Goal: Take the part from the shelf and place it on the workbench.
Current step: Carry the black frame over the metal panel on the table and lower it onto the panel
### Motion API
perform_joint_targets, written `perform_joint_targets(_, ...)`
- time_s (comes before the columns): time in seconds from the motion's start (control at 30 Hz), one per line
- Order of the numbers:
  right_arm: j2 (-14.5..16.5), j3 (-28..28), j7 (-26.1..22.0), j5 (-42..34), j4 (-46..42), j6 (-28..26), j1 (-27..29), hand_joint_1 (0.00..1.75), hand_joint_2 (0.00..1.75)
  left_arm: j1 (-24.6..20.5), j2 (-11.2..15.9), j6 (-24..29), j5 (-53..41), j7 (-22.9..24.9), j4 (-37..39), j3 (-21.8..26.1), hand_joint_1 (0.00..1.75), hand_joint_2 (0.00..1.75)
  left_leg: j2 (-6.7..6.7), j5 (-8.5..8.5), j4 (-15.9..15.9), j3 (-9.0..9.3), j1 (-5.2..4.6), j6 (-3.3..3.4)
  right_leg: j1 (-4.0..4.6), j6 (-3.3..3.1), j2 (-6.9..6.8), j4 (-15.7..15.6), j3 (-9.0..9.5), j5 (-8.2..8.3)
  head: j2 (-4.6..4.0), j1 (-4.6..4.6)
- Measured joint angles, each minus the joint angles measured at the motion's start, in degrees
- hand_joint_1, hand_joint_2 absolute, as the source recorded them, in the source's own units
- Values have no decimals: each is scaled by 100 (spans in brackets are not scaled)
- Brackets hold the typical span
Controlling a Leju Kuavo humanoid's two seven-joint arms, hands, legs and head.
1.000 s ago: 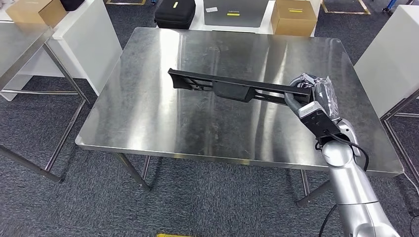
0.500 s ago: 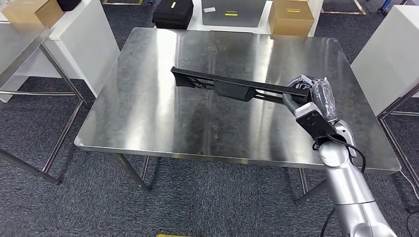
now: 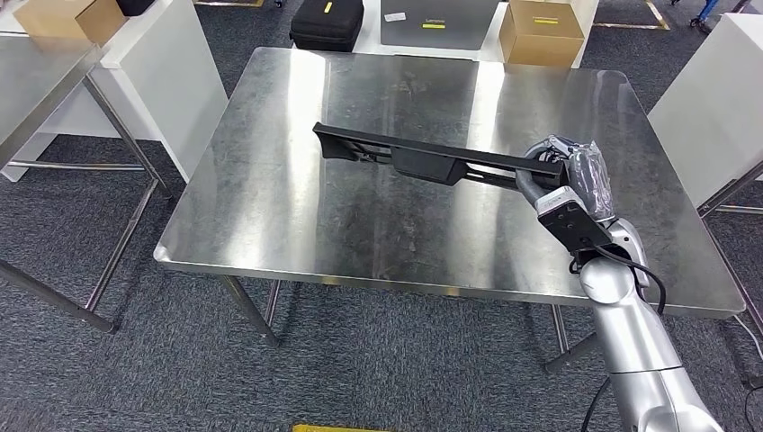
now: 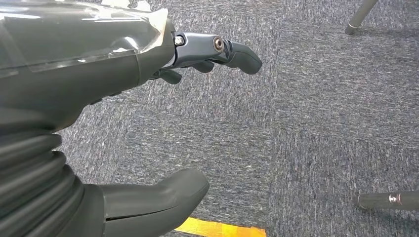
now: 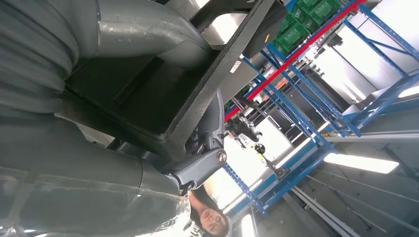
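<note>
The right hand keeps its grip on one end of the long black part, fingers wrapped round it, and over the last second the part has barely shifted against the workbench. It hangs over the middle of the steel top, stretching leftward from the hand, and from here I cannot tell whether its far end touches the surface. What has changed is the outlook: the whole scene has slid a little, so the robot itself seems to be settling in front of the bench, not moving the part. To my eye the carrying is done and only the lowering and letting go remain.

The left hand hangs over the carpet, fingers apart, holding nothing.

There is plenty of bare steel under and around the part. The near edge lies well below it, the right edge sits closer to the hand. A black case and cardboard box stand beyond the far edge.
</note>
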Motion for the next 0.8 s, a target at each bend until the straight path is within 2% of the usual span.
perform_joint_targets(0.63, -16, -4, -18, 22, 97, -199, 1, 175, 175, 0, -2, 0, -35, 4, 0, 0, 0, 175, 1, -1, 0, 0, 4, 10, 4, 9, 0, -1, -4, 5, 0, 0)
perform_joint_targets(0.8, -86, 10, 285, 783, 176, -609, -28, 175, 175, 0, -2, -8, -40, -56, 0, 0, 0, 175, 0, -1, 0, -2, 3, 10, 3, 9, 0, -1, -3, 5, 0, 0)
